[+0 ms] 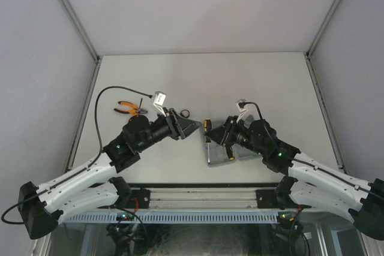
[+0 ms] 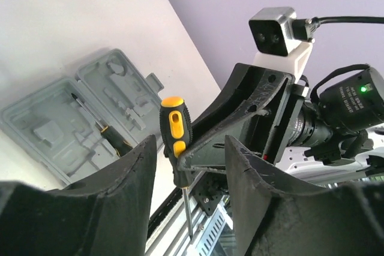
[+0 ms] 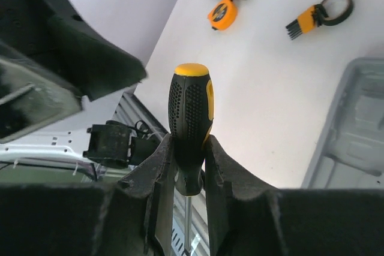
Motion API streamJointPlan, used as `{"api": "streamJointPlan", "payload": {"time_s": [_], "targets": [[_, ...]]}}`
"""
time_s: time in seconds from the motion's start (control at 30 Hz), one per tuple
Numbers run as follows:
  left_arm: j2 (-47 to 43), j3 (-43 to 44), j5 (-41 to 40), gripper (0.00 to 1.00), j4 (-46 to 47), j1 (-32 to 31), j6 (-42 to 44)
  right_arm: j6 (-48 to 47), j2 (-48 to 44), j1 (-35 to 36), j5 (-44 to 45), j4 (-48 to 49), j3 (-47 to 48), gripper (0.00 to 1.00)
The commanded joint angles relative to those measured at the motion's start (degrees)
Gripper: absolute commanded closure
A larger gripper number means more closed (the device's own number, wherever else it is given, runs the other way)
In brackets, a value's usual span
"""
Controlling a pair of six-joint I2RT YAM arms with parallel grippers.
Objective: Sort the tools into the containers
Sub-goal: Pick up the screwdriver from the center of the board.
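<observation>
Now your right gripper [image 3: 189,148] is clenching the screwdriver [image 3: 191,109] by its handle, long axis upright in its wrist view, butt up, shaft pointing down; your left gripper [image 2: 189,148] is standing released.

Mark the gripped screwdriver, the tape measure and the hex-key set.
screwdriver [image 3: 191,112]: right wrist view, middle of the black-and-yellow handle.
tape measure [image 3: 221,15]: right wrist view, centre of the orange case.
hex-key set [image 3: 307,19]: right wrist view, orange holder.
</observation>
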Motion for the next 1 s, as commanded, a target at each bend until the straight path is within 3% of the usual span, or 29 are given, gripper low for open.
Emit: {"api": "streamJointPlan", "payload": {"time_s": [0.0,0.37,0.5,0.7,0.97], "targets": [[-3.4,0.3,-4.1,0.45,-3.1,0.0,3.0,-0.4,-2.9,-0.2,5.0,-4.0,0.5,1.00],[-6.8,-0.8,-6.4,0.30,-11.2,5.1,6.1,-1.9,-7.6,-5.5,8.0,-17.7,1.4,1.00],[-6.9,-2.2,-5.7,0.29,-12.5,8.3,6.4,-5.1,-6.5,-7.4,8.1,-23.3,3.6,1.00],[-5.5,-4.0,-4.8,0.30,-12.6,13.1,6.5,-9.9,-1.0,-9.8,8.9,-30.9,9.1,1.00],[-0.2,-2.1,-9.4,0.31,-15.7,14.5,9.0,-14.6,10.4,-13.5,9.6,-36.6,16.3,1.00]]}}
